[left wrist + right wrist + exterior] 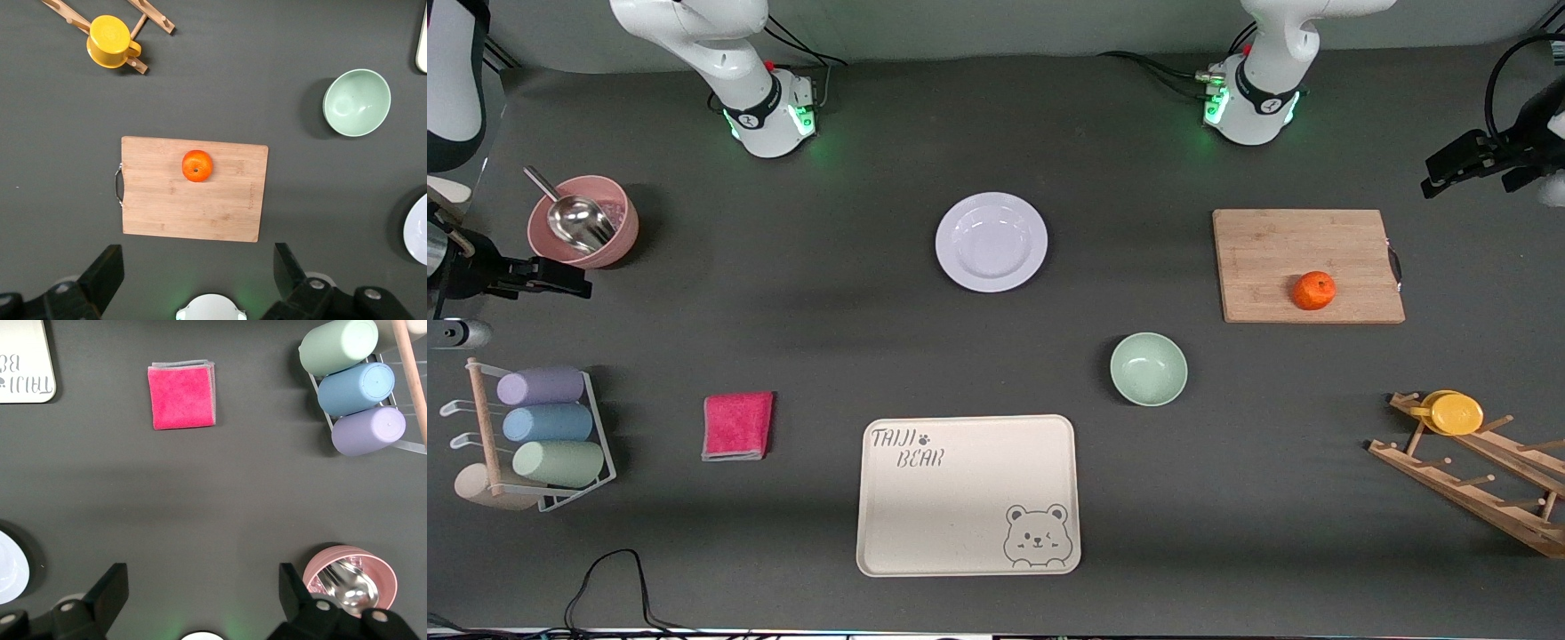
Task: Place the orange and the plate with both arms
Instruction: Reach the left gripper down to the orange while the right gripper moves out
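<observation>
At the right arm's end of the counter, the right gripper hangs up high by the pink bowl with its metal scoop, fingers spread wide around nothing. The pink cloth lies beside the cream bear tray, and the plate sits bare mid-counter, farther from the front camera than the tray. The pale-green bowl comes next, then the cutting board with the orange resting on it. The left gripper hovers past the board's handle end, its fingers also wide and empty.
</observation>
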Action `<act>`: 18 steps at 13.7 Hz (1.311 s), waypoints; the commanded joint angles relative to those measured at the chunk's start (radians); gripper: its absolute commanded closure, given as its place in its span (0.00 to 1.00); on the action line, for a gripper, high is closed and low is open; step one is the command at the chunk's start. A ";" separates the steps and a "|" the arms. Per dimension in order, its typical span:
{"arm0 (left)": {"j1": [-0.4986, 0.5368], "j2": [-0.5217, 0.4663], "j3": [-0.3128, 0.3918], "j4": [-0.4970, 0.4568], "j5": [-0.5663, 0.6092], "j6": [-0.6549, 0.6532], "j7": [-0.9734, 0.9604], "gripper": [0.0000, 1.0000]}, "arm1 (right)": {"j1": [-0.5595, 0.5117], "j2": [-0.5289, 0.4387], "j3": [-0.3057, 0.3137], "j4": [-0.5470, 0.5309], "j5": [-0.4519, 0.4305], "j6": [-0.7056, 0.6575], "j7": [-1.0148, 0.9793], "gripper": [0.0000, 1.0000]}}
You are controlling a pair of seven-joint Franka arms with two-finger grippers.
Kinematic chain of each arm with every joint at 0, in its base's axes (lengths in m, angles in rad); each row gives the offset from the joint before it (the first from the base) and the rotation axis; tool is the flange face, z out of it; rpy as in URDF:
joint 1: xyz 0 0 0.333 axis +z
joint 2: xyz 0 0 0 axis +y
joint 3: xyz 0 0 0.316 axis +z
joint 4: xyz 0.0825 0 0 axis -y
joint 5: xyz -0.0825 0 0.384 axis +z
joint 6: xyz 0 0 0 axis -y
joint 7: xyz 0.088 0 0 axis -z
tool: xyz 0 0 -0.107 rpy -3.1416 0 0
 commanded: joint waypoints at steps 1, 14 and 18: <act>-0.019 0.020 0.006 0.046 0.032 -0.052 0.002 0.00 | 0.011 -0.043 -0.006 -0.021 0.003 -0.010 0.030 0.00; 0.024 -0.072 0.009 -0.017 0.093 -0.216 0.014 0.00 | 0.012 -0.166 -0.023 -0.196 0.058 0.081 0.048 0.00; 0.025 -0.157 0.018 -0.266 0.093 -0.046 0.012 0.00 | 0.043 -0.287 -0.021 -0.272 0.056 0.052 0.120 0.00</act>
